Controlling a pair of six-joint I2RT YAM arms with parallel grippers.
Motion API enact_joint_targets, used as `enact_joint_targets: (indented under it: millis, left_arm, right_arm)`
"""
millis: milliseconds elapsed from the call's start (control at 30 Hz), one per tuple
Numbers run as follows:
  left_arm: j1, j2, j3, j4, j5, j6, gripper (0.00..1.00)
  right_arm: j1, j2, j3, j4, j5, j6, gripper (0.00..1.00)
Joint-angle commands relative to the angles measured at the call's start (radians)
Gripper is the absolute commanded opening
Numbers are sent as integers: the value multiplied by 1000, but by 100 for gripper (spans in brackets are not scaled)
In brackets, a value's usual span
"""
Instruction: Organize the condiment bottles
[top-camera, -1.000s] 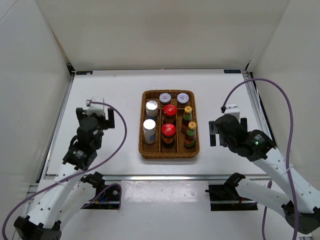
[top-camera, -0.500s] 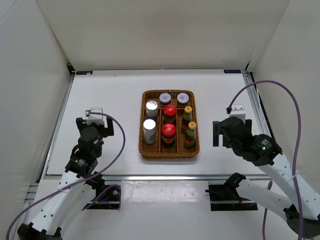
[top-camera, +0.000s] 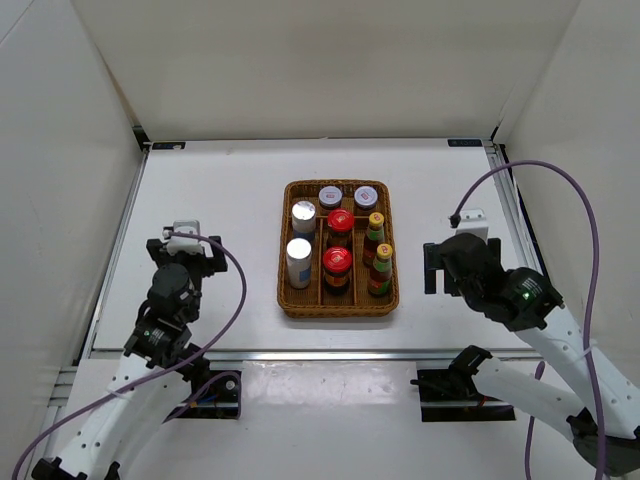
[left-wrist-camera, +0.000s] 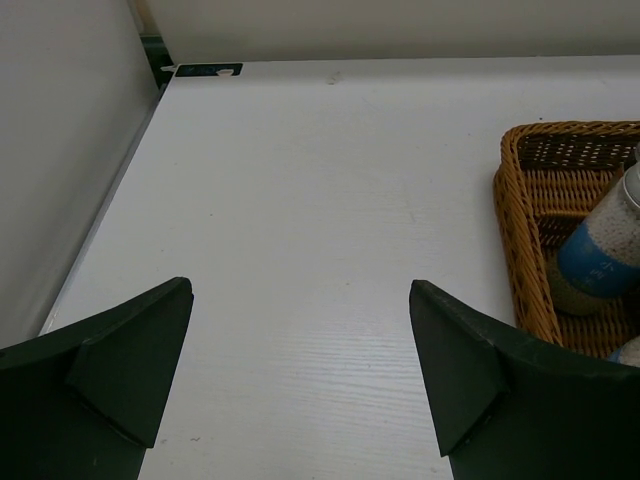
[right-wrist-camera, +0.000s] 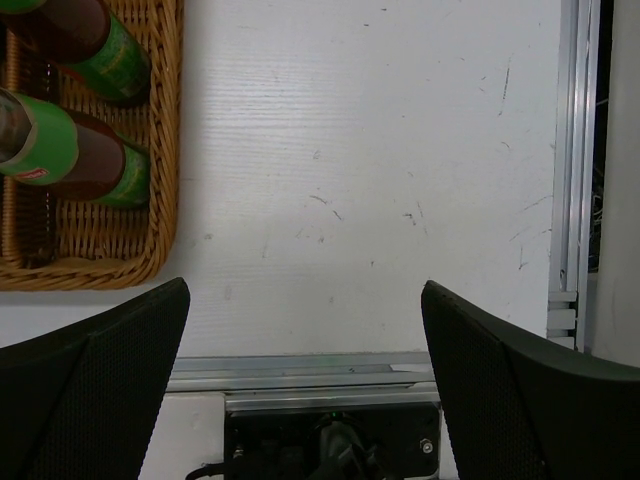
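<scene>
A: Top view: all eight condiment bottles (top-camera: 340, 222) are sitting in the wicker tray (top-camera: 338, 311) mid-table. The shakers (top-camera: 298, 262) are in the left lane, red-lidded jars (top-camera: 337, 262) centre, sauce bottles (top-camera: 382, 262) right, and lilac-lidded jars (top-camera: 330, 196) across the far end. The left gripper (top-camera: 187, 250) and right gripper (top-camera: 430, 268) are hanging well apart from it, one on each side.
B: Carrying anything?
A: No. Left wrist view: jaws are standing wide with bare table (left-wrist-camera: 300, 150) between them; the tray corner and one of the shakers (left-wrist-camera: 600, 255) are showing at the right. Right wrist view: same, splayed and empty, with the sauce bottles (right-wrist-camera: 70, 150) standing inside the tray's rim, upper left.
B: Looking sorted, I'd say. Risks?
A: Bottles are packing tight. On any reach in, I'm expecting a spread finger to clip a neighbour and topple a slim sauce bottle, or shove the tray.
</scene>
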Motion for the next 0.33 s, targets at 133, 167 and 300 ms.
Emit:
enact_joint_targets:
  millis: [133, 167, 300]
  left_arm:
    - [-22, -5, -7, 27, 29, 9, 100]
    - [-22, -5, -7, 27, 29, 9, 100]
    - [-22, -5, -16, 27, 29, 9, 100]
  right_arm:
    - [7, -24, 6, 24, -3, -14, 100]
    - [7, -24, 6, 24, -13, -27, 100]
    - [7, 13, 6, 33, -33, -36, 100]
